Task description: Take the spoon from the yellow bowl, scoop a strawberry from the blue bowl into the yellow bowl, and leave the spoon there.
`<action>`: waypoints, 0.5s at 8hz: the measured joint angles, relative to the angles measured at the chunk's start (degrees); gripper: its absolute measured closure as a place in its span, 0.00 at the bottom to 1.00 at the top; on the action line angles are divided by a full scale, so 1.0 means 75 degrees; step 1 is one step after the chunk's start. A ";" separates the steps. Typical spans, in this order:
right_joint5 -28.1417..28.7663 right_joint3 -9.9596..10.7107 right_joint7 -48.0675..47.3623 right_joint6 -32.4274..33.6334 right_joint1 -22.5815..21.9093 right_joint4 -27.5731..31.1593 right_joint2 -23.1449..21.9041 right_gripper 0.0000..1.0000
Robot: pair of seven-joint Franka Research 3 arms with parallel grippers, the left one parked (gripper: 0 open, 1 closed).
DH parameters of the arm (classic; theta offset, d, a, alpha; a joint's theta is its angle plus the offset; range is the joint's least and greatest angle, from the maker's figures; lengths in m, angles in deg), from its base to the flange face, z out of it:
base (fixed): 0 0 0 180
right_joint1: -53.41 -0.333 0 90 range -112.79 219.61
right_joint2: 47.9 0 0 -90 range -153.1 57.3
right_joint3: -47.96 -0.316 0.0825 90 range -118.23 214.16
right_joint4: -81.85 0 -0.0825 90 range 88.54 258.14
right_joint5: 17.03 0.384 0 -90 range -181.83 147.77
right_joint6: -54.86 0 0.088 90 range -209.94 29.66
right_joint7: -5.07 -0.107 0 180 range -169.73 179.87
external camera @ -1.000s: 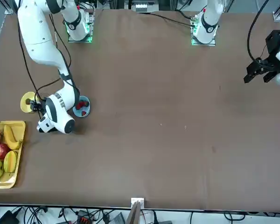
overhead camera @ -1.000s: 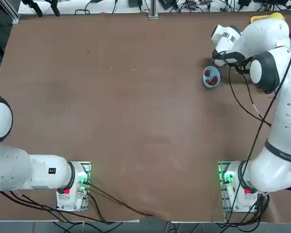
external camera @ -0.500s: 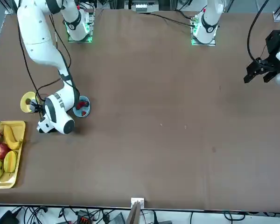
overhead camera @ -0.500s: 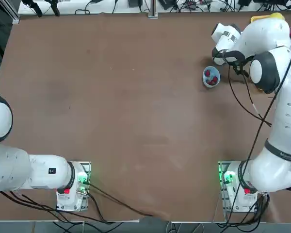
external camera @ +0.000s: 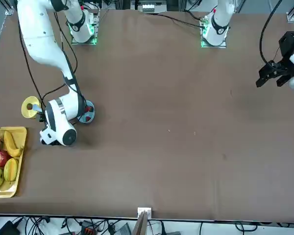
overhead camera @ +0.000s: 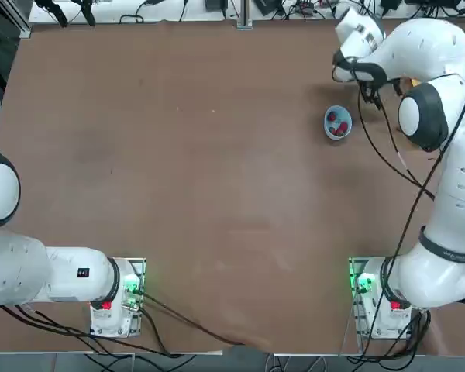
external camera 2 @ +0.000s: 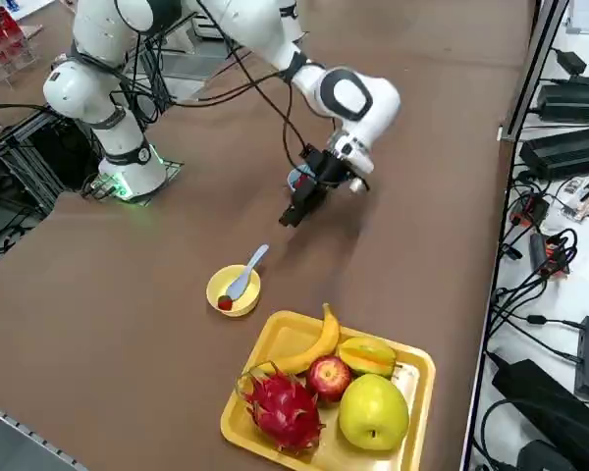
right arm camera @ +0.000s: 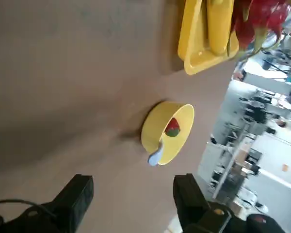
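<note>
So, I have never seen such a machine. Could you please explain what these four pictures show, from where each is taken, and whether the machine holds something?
These are two white robot arms fixed at a brown table. One picture looks down from overhead, one faces the robot from across the table, one looks from its right side, and one is from a camera on the working arm's wrist. On the table stand a yellow bowl, with a spoon leaning in it and a strawberry inside, a blue bowl with more strawberries, and a yellow tray with a banana, apples and a dragon fruit. The right gripper is open and holds nothing; it hangs above the table, beside the yellow bowl.
</note>
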 joint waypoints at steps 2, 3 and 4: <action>0.0558 0.0006 0.0646 0.0044 -0.0024 -0.0367 -0.0454 0.00; 0.0763 0.0021 0.0996 0.0054 -0.0008 -0.0518 -0.0690 0.00; 0.0989 0.0044 0.1279 0.0066 0.0009 -0.0642 -0.0926 0.00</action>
